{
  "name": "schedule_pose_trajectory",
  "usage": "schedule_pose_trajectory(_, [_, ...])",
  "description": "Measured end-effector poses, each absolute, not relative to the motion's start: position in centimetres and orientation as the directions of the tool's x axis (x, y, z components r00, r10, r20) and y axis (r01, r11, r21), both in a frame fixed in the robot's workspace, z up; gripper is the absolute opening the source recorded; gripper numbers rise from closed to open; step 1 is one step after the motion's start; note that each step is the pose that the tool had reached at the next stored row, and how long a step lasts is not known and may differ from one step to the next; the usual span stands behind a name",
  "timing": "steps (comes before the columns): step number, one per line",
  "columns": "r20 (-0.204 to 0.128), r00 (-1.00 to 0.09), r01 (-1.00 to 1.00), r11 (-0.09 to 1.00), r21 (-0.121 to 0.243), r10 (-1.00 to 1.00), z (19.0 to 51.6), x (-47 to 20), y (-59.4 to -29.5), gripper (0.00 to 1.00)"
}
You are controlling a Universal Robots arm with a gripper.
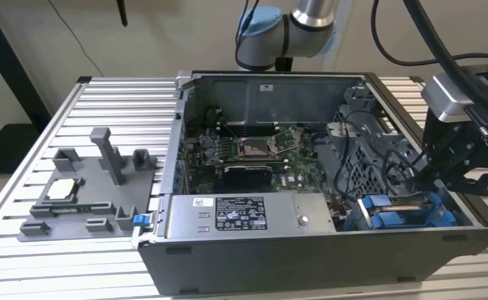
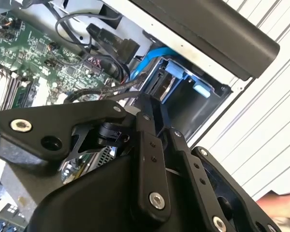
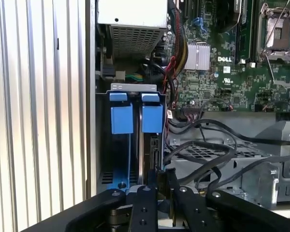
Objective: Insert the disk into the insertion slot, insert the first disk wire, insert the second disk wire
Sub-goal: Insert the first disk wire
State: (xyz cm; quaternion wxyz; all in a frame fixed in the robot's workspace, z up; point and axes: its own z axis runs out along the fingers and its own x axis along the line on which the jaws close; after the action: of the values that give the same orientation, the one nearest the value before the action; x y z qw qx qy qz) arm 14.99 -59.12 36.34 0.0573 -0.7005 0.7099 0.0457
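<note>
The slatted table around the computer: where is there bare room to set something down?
Bare slats lie at the exterior view's left, between the grey fixture tray and the far edge, beside the computer case. Crowded: the case corner around the insertion slot, with cables and the gripper.

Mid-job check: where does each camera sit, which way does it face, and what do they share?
Exterior view: off the arm, looking down into the open computer case on the slatted table; the arm shows at top, the gripper at the exterior view's right.
First wrist view: on the wrist, looking past the gripper's black linkage at the insertion slot and motherboard.
Second wrist view: on the wrist, facing the same slot over the same linkage.
Shared: all three show the slot.
</note>
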Motion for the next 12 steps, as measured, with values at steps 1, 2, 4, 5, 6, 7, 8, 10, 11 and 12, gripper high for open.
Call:
schedule_pose_trajectory(1, [-0.146, -0.012, -1.0, 0.014, -0.014, -0.989, 36.3, 15.16, -59.13, 0.0])
schedule_pose_trajectory(2, [-0.145, -0.013, -1.0, 0.014, -0.012, -0.989, 36.26, 15.34, -59.14, 0.0])
schedule_pose_trajectory(4, [-0.145, -0.013, -1.0, 0.014, -0.007, -0.989, 36.14, 15.61, -59.15, 0.0])
schedule_pose_trajectory(5, [-0.145, -0.014, -1.0, 0.014, -0.005, -0.989, 36.06, 15.68, -59.15, 0.0])
schedule_pose_trajectory(6, [-0.145, -0.014, -1.0, 0.014, -0.002, -0.989, 35.98, 15.72, -59.16, 0.0])
schedule_pose_trajectory(7, [-0.145, -0.014, -1.0, 0.014, 0.0, -0.989, 35.9, 15.75, -59.16, 0.0])
schedule_pose_trajectory(8, [-0.145, -0.015, -1.0, 0.014, 0.003, -0.989, 35.8, 15.75, -59.16, 0.0])
schedule_pose_trajectory(10, [-0.144, -0.015, -1.0, 0.015, 0.006, -0.989, 35.6, 15.75, -59.16, 0.0])
schedule_pose_trajectory(11, [-0.143, -0.016, -1.0, 0.015, 0.007, -0.99, 35.54, 15.75, -59.16, 0.0])
schedule_pose_trajectory(12, [-0.143, -0.016, -1.0, 0.015, 0.007, -0.99, 35.49, 15.76, -59.15, 0.0])
